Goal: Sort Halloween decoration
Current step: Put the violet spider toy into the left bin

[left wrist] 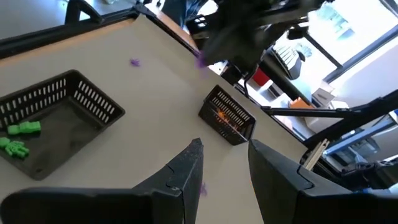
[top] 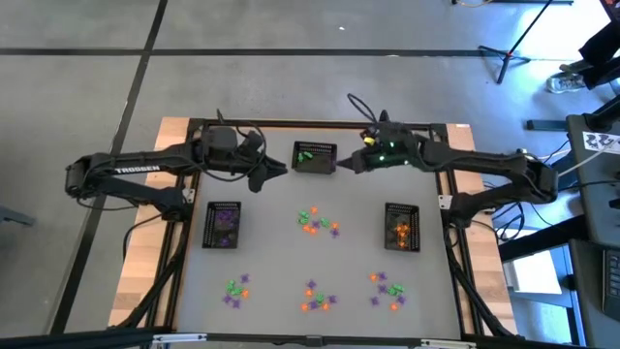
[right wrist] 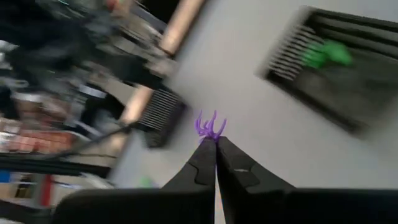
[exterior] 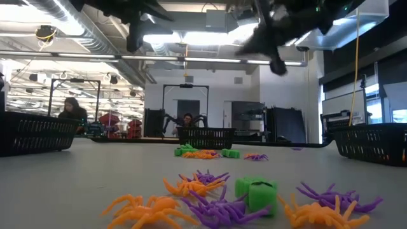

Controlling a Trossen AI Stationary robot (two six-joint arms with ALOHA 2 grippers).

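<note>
Nearest the low camera we find orange plastic spiders (exterior: 149, 210), purple plastic spiders (exterior: 219, 210) and a green plastic block figure (exterior: 256, 193) lying loose on the grey table (exterior: 76, 178); their finer shapes are hard to make out.

We record the right gripper (right wrist: 216, 140) raised above the table, its fingers closed on a small purple spider trinket (right wrist: 209, 126) pinched at the very tips. In the high view this trinket cannot be seen. That right gripper (top: 347, 163) hangs just beside the black mesh basket with green pieces (top: 315, 157).

We record the left gripper (left wrist: 227, 149) raised on the other side of the same basket, its fingers partly apart with nothing between them.

Three containers are noted. Green figures (left wrist: 18, 138) lie in one corner of the basket between the grippers. A second black mesh basket (top: 223, 225), below the left gripper in the overhead view, holds purple pieces. A third black mesh basket (top: 402, 227), below the right gripper, holds orange pieces. Remaining mixed trinkets (top: 318, 221) lie in clusters, well apart from both grippers. In the low view both arms are cut off at the picture's top.
</note>
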